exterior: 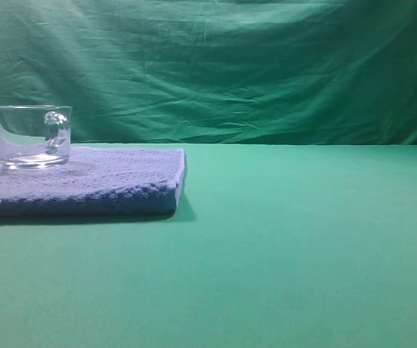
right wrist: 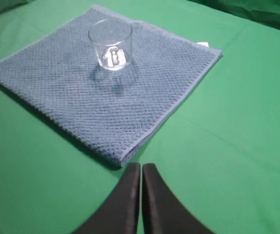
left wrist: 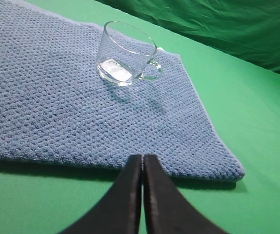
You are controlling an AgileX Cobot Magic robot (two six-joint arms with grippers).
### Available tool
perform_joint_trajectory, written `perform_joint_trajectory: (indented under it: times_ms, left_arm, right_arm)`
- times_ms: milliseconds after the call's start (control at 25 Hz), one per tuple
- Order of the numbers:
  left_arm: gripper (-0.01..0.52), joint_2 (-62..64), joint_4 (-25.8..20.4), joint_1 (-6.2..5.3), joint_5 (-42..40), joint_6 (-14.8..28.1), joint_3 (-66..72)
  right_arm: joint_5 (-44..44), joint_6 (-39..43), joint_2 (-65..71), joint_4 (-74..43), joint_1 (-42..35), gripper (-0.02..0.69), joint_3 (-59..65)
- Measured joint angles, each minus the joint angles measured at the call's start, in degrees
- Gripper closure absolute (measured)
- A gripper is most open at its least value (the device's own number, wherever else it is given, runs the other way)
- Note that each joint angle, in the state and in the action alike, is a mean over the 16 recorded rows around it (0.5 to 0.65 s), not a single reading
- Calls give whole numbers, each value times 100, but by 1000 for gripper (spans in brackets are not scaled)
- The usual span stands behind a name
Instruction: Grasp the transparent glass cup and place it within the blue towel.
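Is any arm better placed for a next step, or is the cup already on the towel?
Neither: the glass cup stands upright on the blue towel. Left gripper and right gripper are shut, empty.

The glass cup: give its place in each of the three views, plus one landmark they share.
Exterior high: the glass cup stands upright at far left, on the blue towel.
Left wrist: cup at upper centre, on the towel, handle to the right.
Right wrist: cup at upper left of centre, on the towel, handle facing the camera.
Shared landmark: the blue towel.
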Motion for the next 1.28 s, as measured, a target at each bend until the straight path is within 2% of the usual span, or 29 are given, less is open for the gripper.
perform_joint_trajectory:
  times_ms: [640, 960, 1280]
  left_arm:
    - [514, 0, 0, 0, 0, 0, 0]
    - [514, 0, 0, 0, 0, 0, 0]
    - [514, 0, 0, 0, 0, 0, 0]
  right_arm:
    - [162, 90, -798, 69, -309, 665, 157]
    - [474, 196, -1694, -24, -1237, 665, 406]
    - [362, 236, -2872, -168, -2472, 665, 1368]
